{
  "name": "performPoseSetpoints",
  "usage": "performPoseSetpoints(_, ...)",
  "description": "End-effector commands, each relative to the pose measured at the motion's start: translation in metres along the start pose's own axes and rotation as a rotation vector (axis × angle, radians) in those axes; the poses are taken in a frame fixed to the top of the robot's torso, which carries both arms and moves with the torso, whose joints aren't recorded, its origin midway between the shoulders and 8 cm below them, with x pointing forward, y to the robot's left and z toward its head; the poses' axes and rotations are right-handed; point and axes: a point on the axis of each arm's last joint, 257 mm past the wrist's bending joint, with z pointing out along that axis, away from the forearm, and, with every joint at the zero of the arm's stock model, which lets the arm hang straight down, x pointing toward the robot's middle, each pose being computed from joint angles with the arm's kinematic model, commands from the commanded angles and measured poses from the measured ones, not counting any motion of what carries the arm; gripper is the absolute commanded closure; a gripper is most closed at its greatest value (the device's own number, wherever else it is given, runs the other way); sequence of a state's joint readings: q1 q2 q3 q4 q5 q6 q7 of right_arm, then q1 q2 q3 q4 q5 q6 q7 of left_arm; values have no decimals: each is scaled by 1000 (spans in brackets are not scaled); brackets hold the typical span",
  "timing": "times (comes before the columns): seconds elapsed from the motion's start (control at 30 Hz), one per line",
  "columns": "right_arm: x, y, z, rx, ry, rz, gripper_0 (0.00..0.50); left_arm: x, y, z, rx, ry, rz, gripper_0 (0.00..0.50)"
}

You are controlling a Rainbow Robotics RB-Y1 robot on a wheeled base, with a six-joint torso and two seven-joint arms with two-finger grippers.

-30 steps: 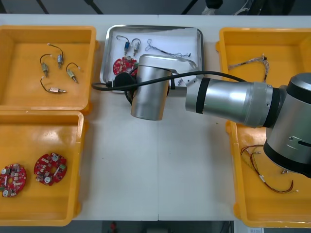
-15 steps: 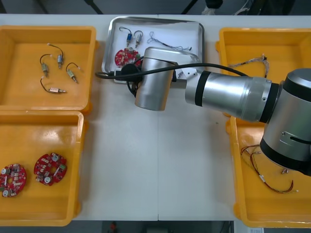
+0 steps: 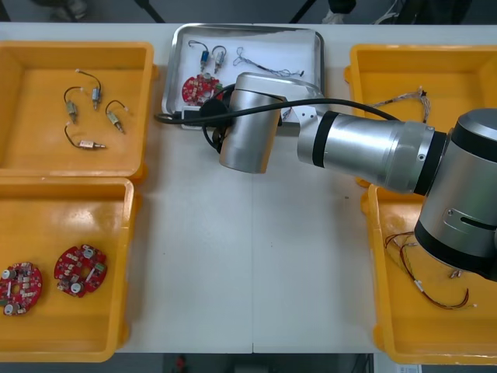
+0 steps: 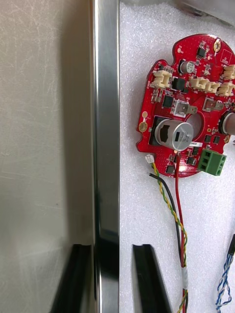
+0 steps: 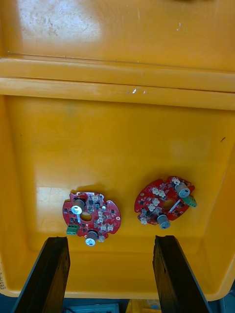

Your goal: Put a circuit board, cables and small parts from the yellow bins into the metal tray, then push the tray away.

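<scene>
**Metal tray** (image 3: 248, 29): shiny steel rim, white lining inside. It stands at the far edge of the table (image 3: 248, 256), between the two far yellow bins.

**Contents of the tray:**
- One round red circuit board (image 4: 186, 107) toward the near left corner. It carries silver cylinders, cream connectors and a green terminal block.
- A red and yellow cable (image 4: 178, 230) running from the board's edge toward the fingers.
- A twisted blue and white cable (image 4: 225, 279) just beside it.
- Two small metal parts (image 3: 210, 57) on short dark leads, at the far left.

**Right gripper** (image 4: 111, 252): at the tray's near rim. One black finger is inside on the white lining, the other outside over the table, and the two are open around the rim between them.

**Left gripper** (image 5: 107, 279): hangs above the near left bin (image 3: 70, 186). Its fingers are wide apart and hold nothing. Two loose boards (image 5: 91, 217) lie below it.

**Surroundings:**
- The far left bin (image 3: 78, 47) holds parts on black cables (image 3: 95, 96).
- The far right bin (image 3: 419, 50) holds a thin twisted cable (image 3: 396, 99).
- The near right bin (image 3: 380, 272) holds red and yellow wires (image 3: 404, 252).
</scene>
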State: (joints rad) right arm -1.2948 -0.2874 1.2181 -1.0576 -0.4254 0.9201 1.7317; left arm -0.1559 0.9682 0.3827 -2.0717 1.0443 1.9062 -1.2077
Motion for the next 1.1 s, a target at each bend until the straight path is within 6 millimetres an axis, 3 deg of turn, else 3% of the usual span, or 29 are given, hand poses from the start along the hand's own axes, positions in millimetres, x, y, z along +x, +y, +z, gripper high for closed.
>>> performPoseSetpoints(0.03,-41,-32,-23,47,-56,-32,0,-16,-3,-14,-27,-50,141,0)
performPoseSetpoints(0.2,-41,-24,-40,-11,-48,8,0,-16,-3,-14,-27,-50,141,0)
performPoseSetpoints(0.6,-34,11,-112,-162,-33,158,0,-16,-3,-14,-27,-50,141,0)
performPoseSetpoints(0.87,7,34,-157,-257,56,276,0,-16,-3,-14,-27,-50,141,0)
performPoseSetpoints(1.1,55,48,-184,-313,170,514,0,-16,-3,-14,-27,-50,141,0)
